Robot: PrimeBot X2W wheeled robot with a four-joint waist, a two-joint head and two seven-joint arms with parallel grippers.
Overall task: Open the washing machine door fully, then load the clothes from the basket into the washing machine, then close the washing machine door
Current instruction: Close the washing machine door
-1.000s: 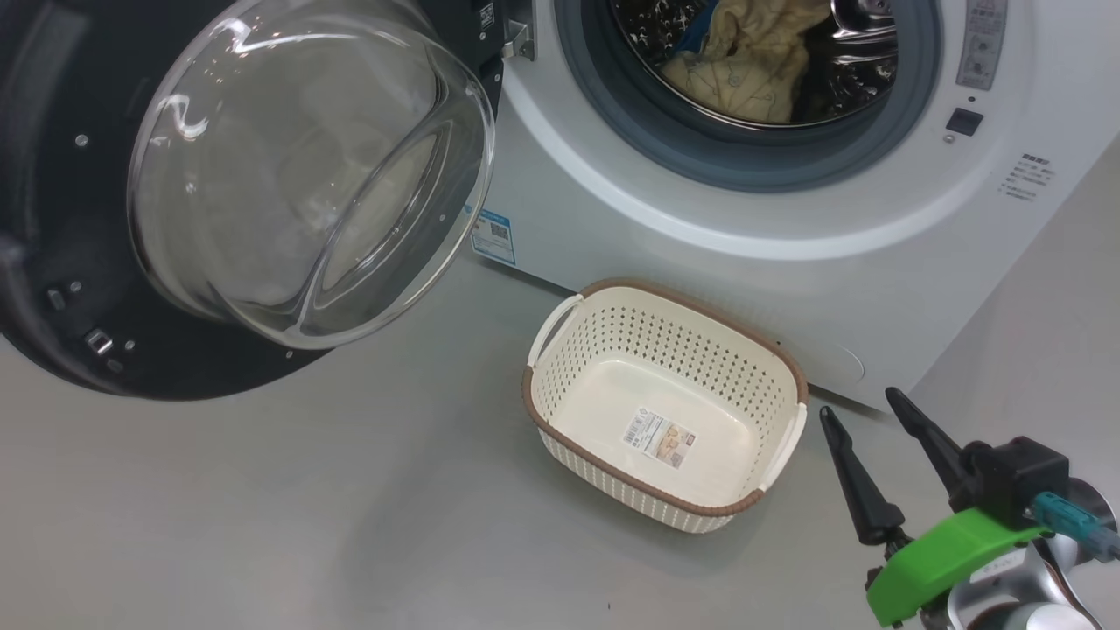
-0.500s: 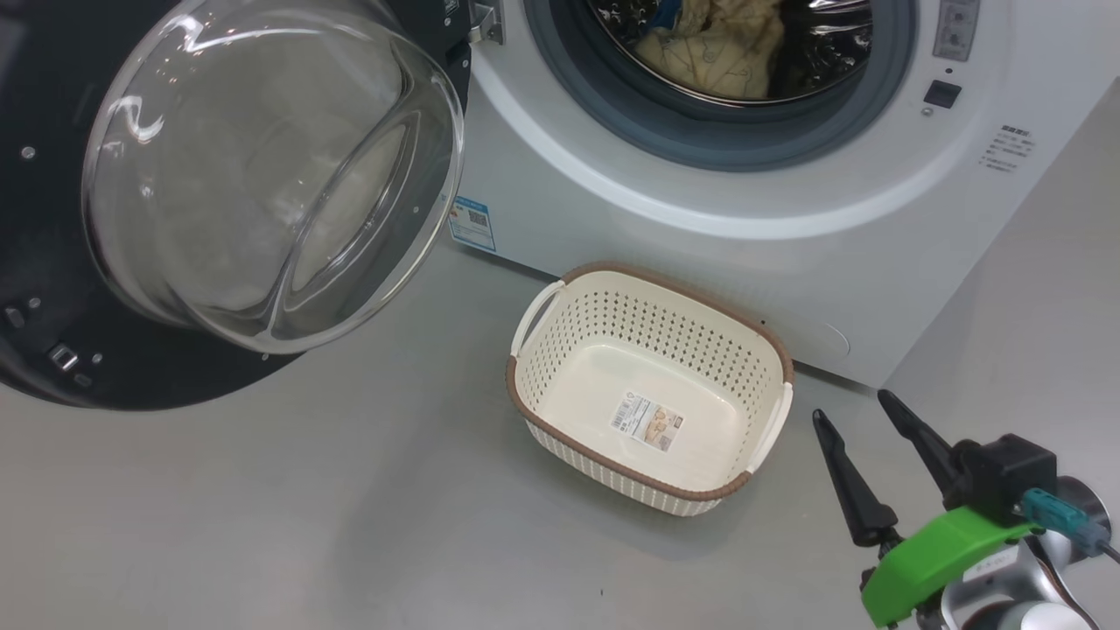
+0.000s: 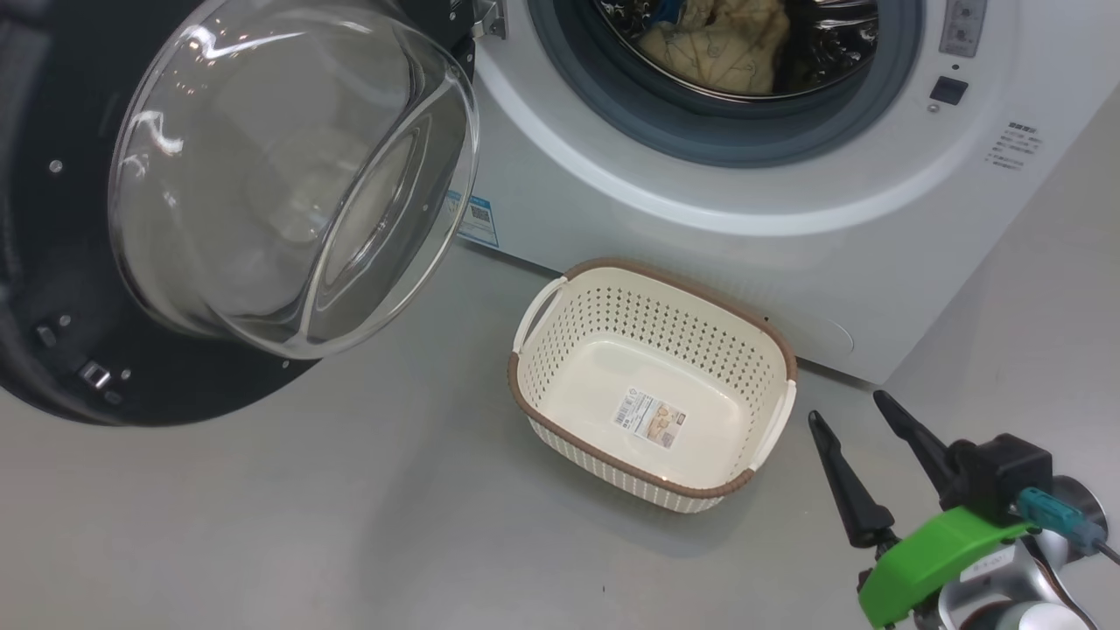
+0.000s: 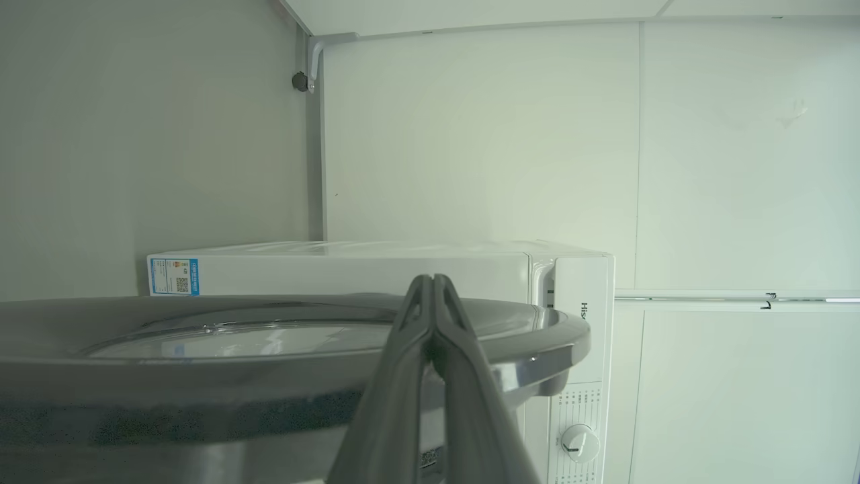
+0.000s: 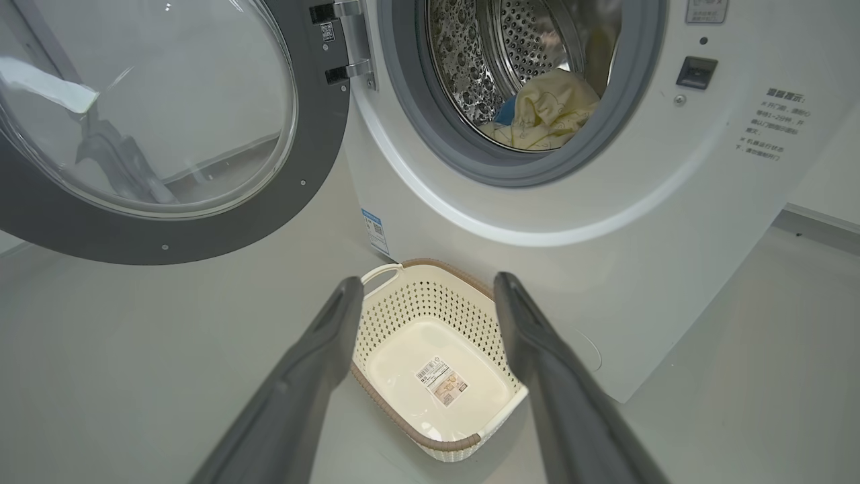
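The washing machine (image 3: 700, 227) has its door (image 3: 52, 262) wide open at left. The basket (image 3: 512, 385) sits empty and the clothes (image 3: 713, 52) lie in the drum. The left gripper (image 4: 433, 282), pinched shut, seems to be against the door's outer rim, so push steadily there. The right gripper (image 3: 846, 407) gapes empty, near right.

Head camera looks steeply down, right wrist lower, forward; these 2 share the basket (image 3: 665, 328).

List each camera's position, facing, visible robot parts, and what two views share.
Head view: from the head, down at the basket, washing machine and open washing machine door; open right gripper lower right.
Left wrist view: along the shut left gripper, over the door's rim toward walls.
Right wrist view: between its gripper's fingers, at basket and clothes.
Shared: head and right wrist views show the basket.
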